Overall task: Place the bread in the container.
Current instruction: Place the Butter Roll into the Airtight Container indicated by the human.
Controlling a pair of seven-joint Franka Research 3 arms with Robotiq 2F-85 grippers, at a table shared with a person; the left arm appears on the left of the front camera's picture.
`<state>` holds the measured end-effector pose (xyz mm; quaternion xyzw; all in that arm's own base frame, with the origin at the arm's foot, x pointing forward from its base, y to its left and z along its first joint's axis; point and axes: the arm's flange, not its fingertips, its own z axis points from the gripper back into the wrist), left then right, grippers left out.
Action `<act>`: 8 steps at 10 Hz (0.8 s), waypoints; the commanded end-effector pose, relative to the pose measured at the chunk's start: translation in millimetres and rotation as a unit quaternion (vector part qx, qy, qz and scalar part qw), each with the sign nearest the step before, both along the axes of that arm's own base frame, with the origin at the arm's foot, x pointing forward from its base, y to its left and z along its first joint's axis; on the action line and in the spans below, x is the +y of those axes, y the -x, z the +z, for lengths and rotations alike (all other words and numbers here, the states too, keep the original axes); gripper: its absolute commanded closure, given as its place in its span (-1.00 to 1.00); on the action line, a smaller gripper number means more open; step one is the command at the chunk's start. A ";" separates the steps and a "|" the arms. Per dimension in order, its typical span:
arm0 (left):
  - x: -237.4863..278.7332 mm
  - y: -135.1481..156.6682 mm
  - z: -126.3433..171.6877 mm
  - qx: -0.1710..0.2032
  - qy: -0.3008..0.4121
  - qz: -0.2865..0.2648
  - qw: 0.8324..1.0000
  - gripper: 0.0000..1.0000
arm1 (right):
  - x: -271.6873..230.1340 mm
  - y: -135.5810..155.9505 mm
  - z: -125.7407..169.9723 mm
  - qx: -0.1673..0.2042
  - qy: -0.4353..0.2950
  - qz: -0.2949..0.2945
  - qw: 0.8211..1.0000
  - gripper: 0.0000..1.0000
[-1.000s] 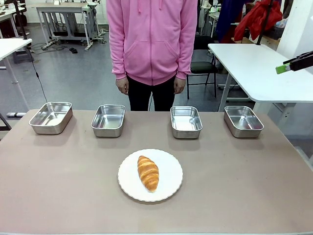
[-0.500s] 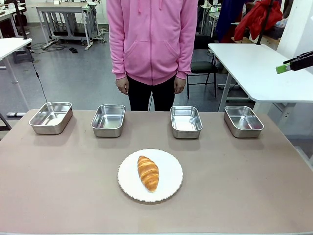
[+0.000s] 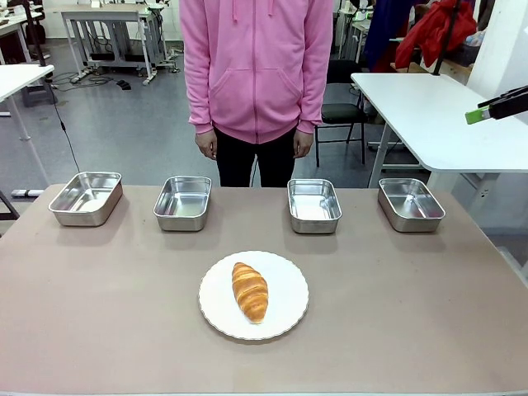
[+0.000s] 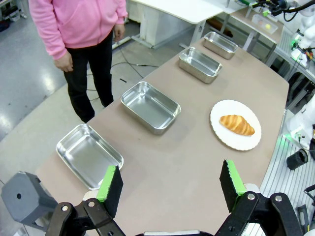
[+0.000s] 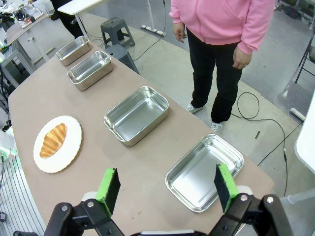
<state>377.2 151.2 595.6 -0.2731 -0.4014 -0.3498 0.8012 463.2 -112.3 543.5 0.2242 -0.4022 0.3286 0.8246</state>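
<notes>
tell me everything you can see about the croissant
The croissant is golden-brown, ridged across its back, tapered at both ends, and looks whole. It lies flat near the middle of a round white scallop-edged plate, lengthwise roughly toward the person, slightly slanted. Only the plate touches it. The plate sits on the brown table, on the robot's side of the row of steel pans.

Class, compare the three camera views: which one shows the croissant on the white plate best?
The front view: the croissant lies near the middle, close and unobstructed, on the white plate, ridges clear. Both wrist views show it whole too, but farther off, smaller and off to one side.
</notes>
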 end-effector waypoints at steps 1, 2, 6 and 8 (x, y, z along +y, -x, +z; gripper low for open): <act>-0.9 0.0 1.3 -0.003 0.000 -0.001 1.000 -1.00 | 1.4 0.1 -0.1 -0.001 -0.001 0.001 1.000 -1.00; -0.9 0.0 1.3 -0.003 0.000 -0.001 1.000 -1.00 | 1.4 0.1 -0.1 -0.001 -0.001 0.001 1.000 -1.00; -0.9 0.0 1.3 -0.003 0.000 -0.001 1.000 -1.00 | 1.4 0.1 -0.1 -0.001 -0.001 0.001 1.000 -1.00; -0.9 0.0 1.3 -0.003 0.000 -0.001 1.000 -1.00 | 1.4 0.1 -0.1 -0.001 -0.001 0.001 1.000 -1.00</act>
